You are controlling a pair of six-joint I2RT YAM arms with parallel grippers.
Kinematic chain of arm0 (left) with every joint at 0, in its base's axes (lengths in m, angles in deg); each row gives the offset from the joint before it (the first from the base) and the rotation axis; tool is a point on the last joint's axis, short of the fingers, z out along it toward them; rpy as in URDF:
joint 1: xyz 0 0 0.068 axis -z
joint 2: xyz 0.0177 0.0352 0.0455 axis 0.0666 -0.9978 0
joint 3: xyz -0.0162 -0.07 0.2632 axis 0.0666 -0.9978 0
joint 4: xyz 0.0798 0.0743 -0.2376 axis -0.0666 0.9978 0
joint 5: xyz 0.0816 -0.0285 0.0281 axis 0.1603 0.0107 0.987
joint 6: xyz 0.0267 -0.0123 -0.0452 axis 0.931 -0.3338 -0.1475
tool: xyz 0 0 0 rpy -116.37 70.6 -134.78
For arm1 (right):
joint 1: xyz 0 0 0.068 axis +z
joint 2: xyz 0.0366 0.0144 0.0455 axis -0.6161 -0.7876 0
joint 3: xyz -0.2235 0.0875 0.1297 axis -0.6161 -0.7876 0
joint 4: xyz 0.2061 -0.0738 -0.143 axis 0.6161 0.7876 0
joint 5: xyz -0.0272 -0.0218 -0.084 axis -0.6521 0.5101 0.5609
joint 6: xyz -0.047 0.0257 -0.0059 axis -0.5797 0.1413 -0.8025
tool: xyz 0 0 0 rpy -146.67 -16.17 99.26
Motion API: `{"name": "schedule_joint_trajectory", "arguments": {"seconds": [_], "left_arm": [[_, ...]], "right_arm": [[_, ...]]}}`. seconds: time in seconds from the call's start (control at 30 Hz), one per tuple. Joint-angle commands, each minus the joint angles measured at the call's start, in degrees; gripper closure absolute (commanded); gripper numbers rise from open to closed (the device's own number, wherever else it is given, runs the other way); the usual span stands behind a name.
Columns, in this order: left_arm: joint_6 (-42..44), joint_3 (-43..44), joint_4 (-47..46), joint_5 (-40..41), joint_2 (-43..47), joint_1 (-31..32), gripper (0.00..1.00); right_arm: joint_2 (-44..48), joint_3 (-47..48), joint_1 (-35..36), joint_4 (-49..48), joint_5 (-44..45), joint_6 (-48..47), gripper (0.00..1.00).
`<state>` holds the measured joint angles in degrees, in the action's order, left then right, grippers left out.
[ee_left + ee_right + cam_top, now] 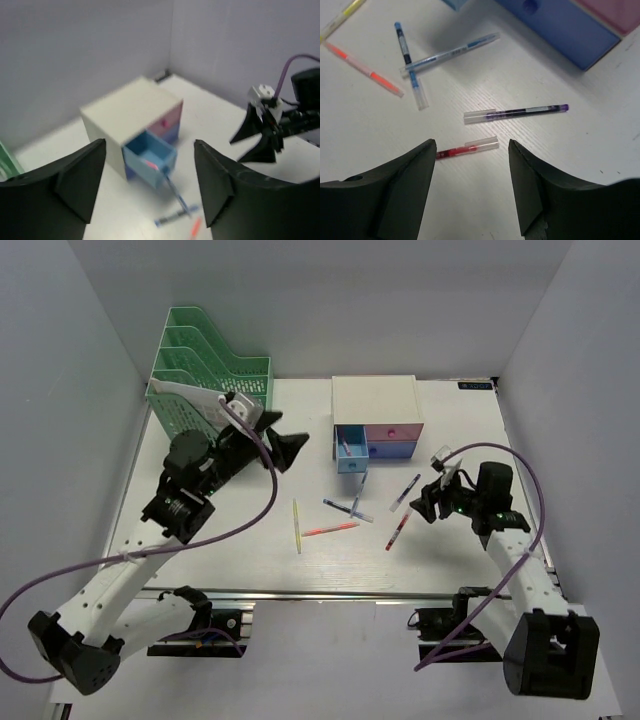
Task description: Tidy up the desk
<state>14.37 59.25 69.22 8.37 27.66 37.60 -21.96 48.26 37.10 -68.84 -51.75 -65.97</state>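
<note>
Dark label on the desk — far right corner — unreadable.

Obstacles: green file rack, rear left of desk; drawer box, rear centre, blue drawer standing open; loose pens scattered mid-desk. Passage: bare strip between pens and front rail

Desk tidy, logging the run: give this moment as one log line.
left jaws: open, facing drawer box | right jaws: open above red pen | light blue drawer: pulled out | pens: loose on desk
</note>
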Motion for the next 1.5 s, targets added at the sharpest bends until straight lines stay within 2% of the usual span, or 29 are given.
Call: {"name": "schedule_joint_trajectory", "arguments": {"seconds": [0.0,0.1,0.13,0.17,0.2,0.23,0.27,0.33,0.47,0.5,0.57,0.6,0.7,0.73,0.8,0.83,0.9,0.93,0.97,1.13,1.27,1.47], "left_arm": [[-14.4,-7.5,22.5,7.4,-0.3,-0.3,0.17],[-14.8,-13.3,25.5,9.1,-1.9,-0.3,0.12],[-14.9,-14.1,25.7,9.0,-2.6,-0.9,0.11],[-14.4,-15.2,25.2,8.0,-3.3,-0.9,0.11],[-14.1,-15.3,25.1,7.3,-3.9,-0.9,0.11],[-13.1,-15.1,25.1,6.8,-4.8,-0.9,0.11],[-12.7,-14.5,25.1,6.5,-5.0,-0.9,0.12],[-12.2,-14.6,25.3,7.4,-4.9,-0.9,0.14],[-12.8,-16.3,25.8,11.5,-2.8,-0.9,0.22],[-13.4,-16.5,26.1,14.0,-2.1,-0.9,0.28],[-13.9,-16.8,26.7,19.0,0.6,-0.9,0.35],[-14.4,-17.2,26.9,23.0,1.6,-0.9,0.45],[-15.5,-18.1,27.6,28.9,6.9,-0.9,0.7],[-15.8,-18.9,27.8,33.4,8.8,-0.9,0.76],[-16.6,-19.8,28.4,37.8,14.8,-0.9,0.77],[-17.0,-20.7,28.7,41.4,17.0,-0.9,0.7],[-17.4,-21.9,28.8,43.7,23.8,-0.9,0.56],[-17.4,-23.1,28.8,45.2,26.0,-0.9,0.4],[-17.5,-23.6,28.8,45.7,28.1,-0.9,0.35],[-17.3,-26.4,29.7,46.1,39.8,-0.9,0.28],[-16.6,-27.2,28.8,47.7,43.2,-0.4,0.28],[-16.6,-26.8,28.8,46.6,43.4,-0.4,0.28]], "right_arm": [[-5.0,5.6,0.8,6.6,-6.1,-10.5,0.35],[-8.4,9.7,0.8,9.9,-9.3,-17.8,0.41],[-9.5,11.1,0.8,14.9,-11.2,-20.2,0.53],[-10.5,13.7,0.8,18.6,-16.5,-23.9,0.6],[-12.4,14.6,2.8,22.7,-19.3,-34.9,0.69],[-13.3,15.1,3.3,29.4,-21.3,-40.2,0.76],[-14.4,15.2,5.9,30.7,-23.4,-43.6,0.77],[-15.4,14.9,8.1,30.5,-22.5,-46.2,0.76],[-19.2,14.4,19.7,25.8,-14.6,-46.0,0.69],[-20.1,15.3,21.0,25.2,-13.6,-45.8,0.62],[-23.6,17.1,24.8,24.0,-10.9,-44.9,0.58],[-24.9,19.3,27.9,23.6,-10.0,-44.5,0.54],[-29.3,23.2,33.2,20.7,-6.7,-41.3,0.51],[-31.8,26.5,34.2,20.3,-5.0,-39.6,0.52],[-34.9,30.3,38.3,20.5,-2.7,-37.4,0.52],[-38.1,34.2,39.2,21.0,-0.2,-36.6,0.51],[-40.8,37.1,42.2,21.4,2.8,-34.5,0.52],[-42.9,38.8,44.1,21.4,6.2,-33.9,0.51],[-43.9,39.2,46.3,21.1,7.9,-32.6,0.51],[-49.7,44.1,52.9,23.4,15.8,-30.0,0.48],[-54.4,50.3,55.5,27.7,19.7,-29.7,0.43],[-59.5,53.4,57.4,31.9,24.5,-30.2,0.44]]}}
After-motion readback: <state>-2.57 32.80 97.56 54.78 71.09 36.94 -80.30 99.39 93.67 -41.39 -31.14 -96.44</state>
